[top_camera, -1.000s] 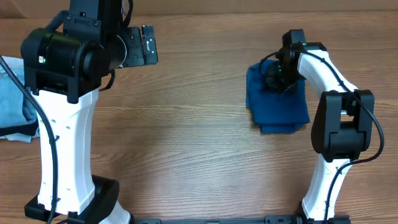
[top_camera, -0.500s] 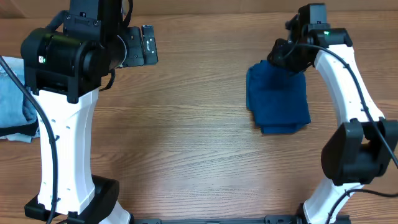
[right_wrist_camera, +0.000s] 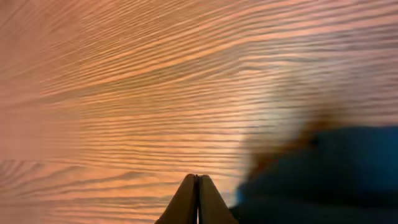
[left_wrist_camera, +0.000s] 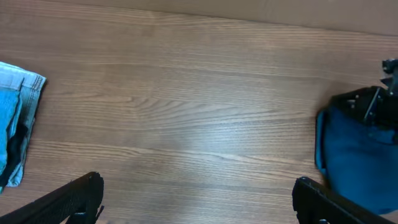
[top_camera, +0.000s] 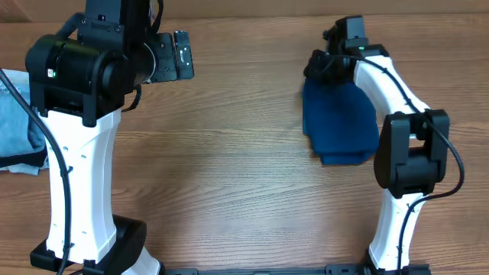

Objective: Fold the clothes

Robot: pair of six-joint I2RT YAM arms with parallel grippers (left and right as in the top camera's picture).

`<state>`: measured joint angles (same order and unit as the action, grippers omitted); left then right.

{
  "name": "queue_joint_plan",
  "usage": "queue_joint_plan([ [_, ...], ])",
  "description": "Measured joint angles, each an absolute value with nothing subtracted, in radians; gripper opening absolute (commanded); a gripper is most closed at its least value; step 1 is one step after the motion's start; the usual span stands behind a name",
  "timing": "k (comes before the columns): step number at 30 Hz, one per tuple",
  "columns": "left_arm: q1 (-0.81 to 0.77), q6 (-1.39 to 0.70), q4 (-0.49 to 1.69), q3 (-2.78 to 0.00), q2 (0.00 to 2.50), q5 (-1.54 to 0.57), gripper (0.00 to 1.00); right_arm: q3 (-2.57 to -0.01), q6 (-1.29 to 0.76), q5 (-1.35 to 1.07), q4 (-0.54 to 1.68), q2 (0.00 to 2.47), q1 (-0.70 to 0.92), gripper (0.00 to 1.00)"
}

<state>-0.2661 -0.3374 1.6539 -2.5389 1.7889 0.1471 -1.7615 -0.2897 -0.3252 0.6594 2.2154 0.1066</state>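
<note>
R gripper (right_wrist_camera: 198, 199) closed, empty; folded shirt (top_camera: 340, 122) just beside it, robot-side, long axis running away. L gripper (left_wrist_camera: 196, 200) open, well apart.

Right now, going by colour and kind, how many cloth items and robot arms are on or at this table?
Teal-blue shirt, folded: 1
Pale blue denim pile, at the table's left edge: 1
Robot arms, left arm and right arm: 2
Total: 4
</note>
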Motion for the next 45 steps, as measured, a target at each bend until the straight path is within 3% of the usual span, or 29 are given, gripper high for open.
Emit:
queue_joint_plan([
  [3, -0.266, -0.338, 1.654, -2.539, 1.789, 0.147, 1.00, -1.785, -0.274, -0.342, 0.735, 2.212, 0.106, 0.04],
  [10, -0.266, -0.338, 1.654, -2.539, 1.789, 0.147, 1.00, -1.881, -0.262, -0.329, 1.279, 2.011, -0.041, 0.04],
  [13, -0.266, -0.338, 1.654, -2.539, 1.789, 0.147, 1.00, -1.867, -0.261, -0.262, 1.383, 1.980, -0.066, 0.04],
  [25, -0.266, -0.338, 1.654, -2.539, 1.789, 0.147, 1.00, -1.320, -0.298, -0.173, 1.037, 1.988, -0.064, 0.04],
  [33, -0.266, -0.337, 1.654, -2.539, 1.789, 0.147, 1.00, -1.327, -0.276, -0.216, 1.076, 1.934, -0.065, 0.05],
  [38, -0.266, -0.338, 1.654, -2.539, 1.789, 0.147, 1.00, -1.477, -0.266, -0.216, 1.065, 1.760, -0.075, 0.09],
  [45, -0.266, -0.338, 1.636, -2.539, 1.789, 0.147, 1.00, -1.507, -0.285, -0.170, 1.016, 1.782, -0.202, 0.08],
])
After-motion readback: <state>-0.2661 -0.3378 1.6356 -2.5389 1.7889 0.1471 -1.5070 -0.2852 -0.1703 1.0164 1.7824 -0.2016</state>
